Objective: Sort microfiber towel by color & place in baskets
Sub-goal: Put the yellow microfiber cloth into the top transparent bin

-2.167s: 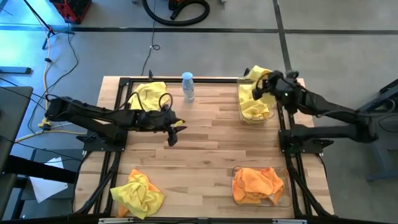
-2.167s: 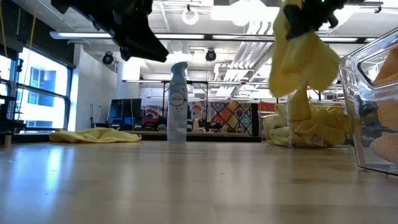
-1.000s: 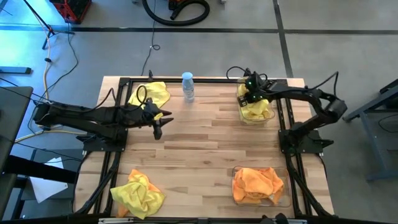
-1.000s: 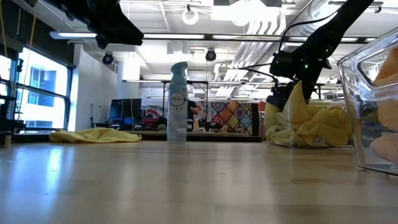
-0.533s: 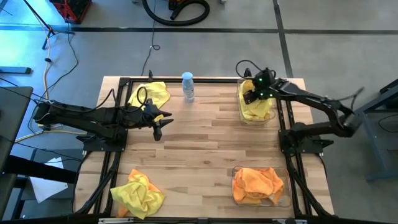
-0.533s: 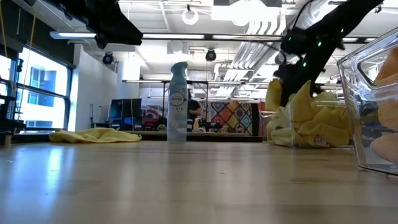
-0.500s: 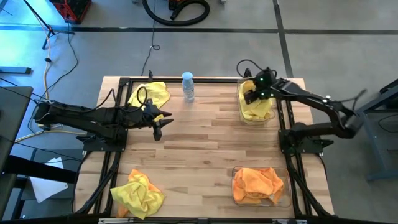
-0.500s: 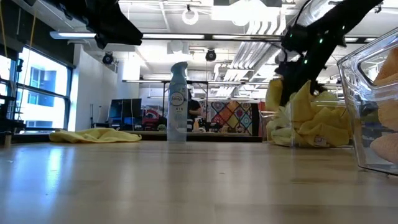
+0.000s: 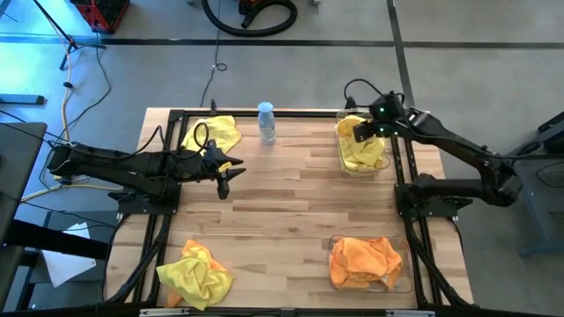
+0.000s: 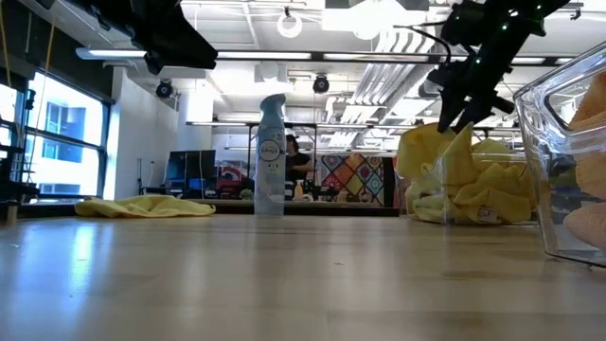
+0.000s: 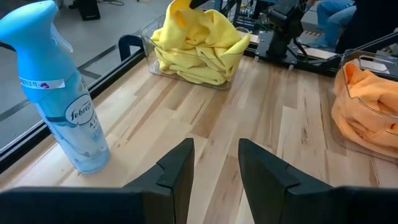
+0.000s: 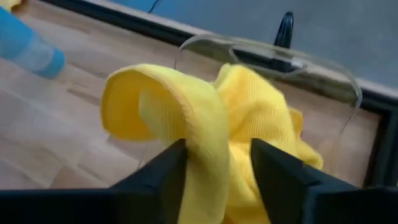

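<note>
High view: the wooden bench (image 9: 291, 202) fills the middle of the frame. In its upper right stands one clear basket (image 9: 360, 148) heaped with yellow towels (image 9: 362, 150); the right claw (image 9: 363, 130) hangs just above that heap. In the right wrist view its two dark fingers (image 12: 163, 174) stand apart, with a fold of yellow cloth (image 12: 186, 118) rising between them, though whether they still pinch it cannot be told. A loop of that cloth droops over the basket's rim toward the bench.

At the lower right of the high view sits the second basket (image 9: 370, 262), filled with orange towels (image 9: 363, 258). One loose yellow towel (image 9: 196, 273) lies bunched at the lower left of the bench, and another yellow towel (image 9: 212, 135) lies at the upper left, beside a pale blue spray bottle (image 9: 266, 121) standing upright at the top centre.

The left claw (image 9: 224, 183) hovers over bare wood left of centre, apart from every cloth; in the left wrist view its fingers (image 11: 175, 171) stand spread with nothing between them.
</note>
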Available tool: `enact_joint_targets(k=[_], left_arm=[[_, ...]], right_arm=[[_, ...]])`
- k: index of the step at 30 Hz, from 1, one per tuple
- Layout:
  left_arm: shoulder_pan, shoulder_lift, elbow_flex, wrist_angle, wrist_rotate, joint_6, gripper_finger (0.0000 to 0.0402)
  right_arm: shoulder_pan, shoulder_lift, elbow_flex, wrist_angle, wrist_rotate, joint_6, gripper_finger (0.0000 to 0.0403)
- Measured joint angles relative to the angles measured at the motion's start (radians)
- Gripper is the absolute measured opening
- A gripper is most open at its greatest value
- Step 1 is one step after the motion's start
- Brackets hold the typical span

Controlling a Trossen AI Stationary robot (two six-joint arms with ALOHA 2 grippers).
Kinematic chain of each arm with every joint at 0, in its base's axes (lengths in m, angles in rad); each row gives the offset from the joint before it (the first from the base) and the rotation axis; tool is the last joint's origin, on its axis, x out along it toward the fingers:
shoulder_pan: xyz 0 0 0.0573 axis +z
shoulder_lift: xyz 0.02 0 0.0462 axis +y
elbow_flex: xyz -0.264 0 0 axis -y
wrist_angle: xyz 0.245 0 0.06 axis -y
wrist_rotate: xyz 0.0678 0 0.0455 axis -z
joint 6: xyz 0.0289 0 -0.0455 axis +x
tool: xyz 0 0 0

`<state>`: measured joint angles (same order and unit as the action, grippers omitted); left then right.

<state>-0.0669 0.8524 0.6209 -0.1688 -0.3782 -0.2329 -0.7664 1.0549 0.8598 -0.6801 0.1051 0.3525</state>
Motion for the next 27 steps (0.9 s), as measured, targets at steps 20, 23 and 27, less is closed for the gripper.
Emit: enact_joint_targets(k=[20,23,27], left_arm=[[0.000,0.000,0.000,-0.021,0.000,-0.002,0.0115],[0.000,0.000,0.000,-0.022,0.000,-0.002,0.0115],[0.000,0.000,-0.001,-0.029,0.000,-0.009,0.0115]], right_arm=[[-0.028,0.411,-0.141,0.332,0.015,-0.021,0.0023],[-0.028,0.388,-0.136,0.317,0.003,-0.054,0.0029],[-0.028,0.316,-0.129,0.294,-0.004,-0.070,0.0041]])
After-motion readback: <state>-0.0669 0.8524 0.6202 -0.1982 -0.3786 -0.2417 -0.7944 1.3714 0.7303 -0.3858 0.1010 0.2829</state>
